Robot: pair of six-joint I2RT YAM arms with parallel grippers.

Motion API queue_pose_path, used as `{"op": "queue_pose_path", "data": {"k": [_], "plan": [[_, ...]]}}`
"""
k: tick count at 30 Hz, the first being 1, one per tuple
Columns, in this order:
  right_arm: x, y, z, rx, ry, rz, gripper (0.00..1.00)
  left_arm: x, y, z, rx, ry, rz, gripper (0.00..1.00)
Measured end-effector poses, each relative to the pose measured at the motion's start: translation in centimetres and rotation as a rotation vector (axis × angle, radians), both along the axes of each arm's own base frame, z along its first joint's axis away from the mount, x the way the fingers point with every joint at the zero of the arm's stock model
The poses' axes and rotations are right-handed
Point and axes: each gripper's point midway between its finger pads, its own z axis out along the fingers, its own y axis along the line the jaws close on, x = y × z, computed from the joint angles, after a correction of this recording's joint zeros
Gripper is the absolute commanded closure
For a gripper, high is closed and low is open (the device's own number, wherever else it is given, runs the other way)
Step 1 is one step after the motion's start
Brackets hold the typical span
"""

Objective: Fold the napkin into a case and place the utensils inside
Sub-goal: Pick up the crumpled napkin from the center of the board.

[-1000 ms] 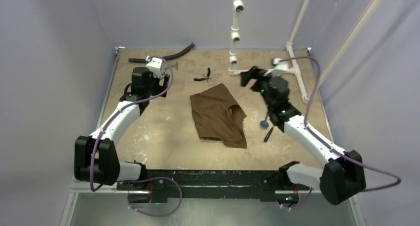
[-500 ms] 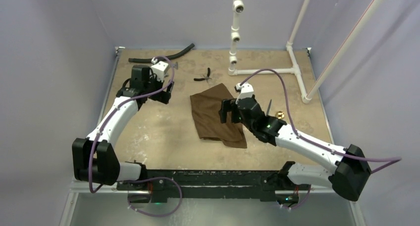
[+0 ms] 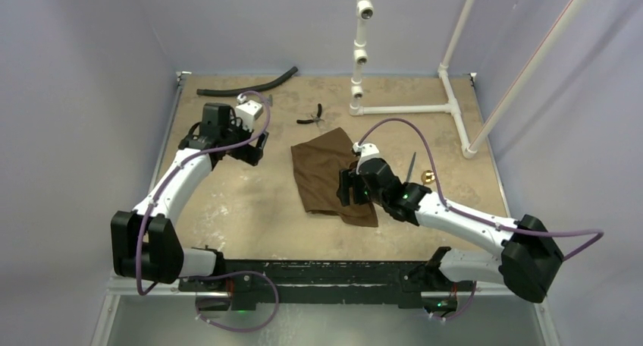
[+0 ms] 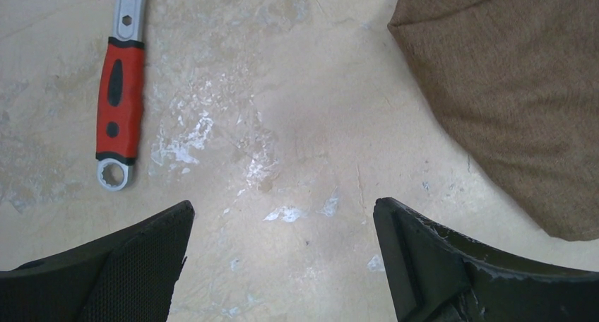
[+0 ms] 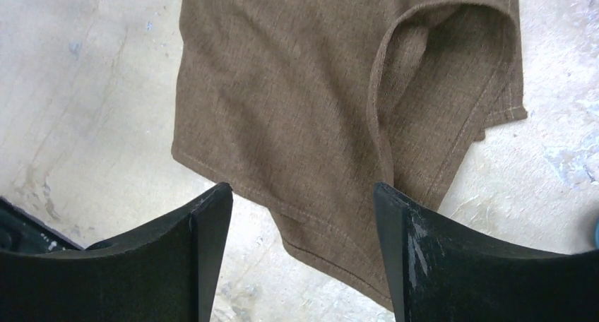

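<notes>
Tan, scuffed surface between lilac walls is what I get on my screens. On the left, a wrench (image 4: 119,103) lies left of the left fingers (image 4: 113,272), which stand released over bare surface. The napkin (image 3: 322,179) is off to their right, with only one side showing in that wrist view. It lies mid-surface and rumpled, its long axis running far to near, one flap doubled over on its right side. My right fingers (image 5: 466,265) are the nearer pair: spread apart, holding nothing, hanging over the napkin's near-right hem. The hem crosses the gap between them, with the flap just beyond. I judge the next grab belongs to the right arm, straight down onto that hem.
</notes>
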Motion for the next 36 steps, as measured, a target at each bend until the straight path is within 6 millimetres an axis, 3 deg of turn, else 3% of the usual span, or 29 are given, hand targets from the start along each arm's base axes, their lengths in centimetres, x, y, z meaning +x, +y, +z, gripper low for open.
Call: {"op": "queue_pose_path", "data": {"k": [7, 10, 14, 19, 22, 23, 27, 29, 33, 36], "plan": [[-0.6, -0.9, -1.8, -0.030, 0.038, -0.023, 0.23, -0.8, 0.1, -0.9, 0.020, 0.025, -0.031, 0.01], [-0.4, -1.2, -2.8, -0.054, 0.057, -0.049, 0.28, -0.9, 0.0, -0.8, 0.022, 0.023, -0.041, 0.02], [-0.4, -1.5, -4.3, -0.088, 0.090, -0.067, 0.50, -1.0, 0.0, -0.8, 0.023, 0.023, -0.054, 0.02], [-0.4, -1.4, -4.6, -0.077, 0.100, -0.079, 0.86, -1.0, -0.2, -0.8, 0.025, 0.021, -0.075, 0.03], [-0.5, -1.3, -4.5, -0.069, 0.104, -0.086, 1.00, -1.1, -0.6, -0.8, 0.029, 0.019, -0.095, 0.03], [-0.4, -1.3, -4.3, -0.067, 0.102, -0.086, 1.00, -1.2, -0.9, -0.9, 0.033, 0.018, -0.109, 0.03], [1.4, 0.5, 0.1, -0.017, 0.048, -0.081, 1.00, -2.2, -3.5, -1.2, 0.063, 0.016, -0.195, 0.04], [3.1, 2.3, 4.5, 0.042, -0.011, -0.073, 1.00, -2.9, -5.2, -1.2, 0.071, 0.015, -0.247, 0.03], [6.1, 5.6, 15.7, 0.214, -0.174, -0.061, 1.00, -4.0, -7.3, -0.6, 0.066, -0.004, -0.314, 0.01], [6.8, 6.4, 21.0, 0.296, -0.246, -0.052, 1.00, -4.3, -7.6, 0.3, 0.060, -0.031, -0.325, 0.01]]}}
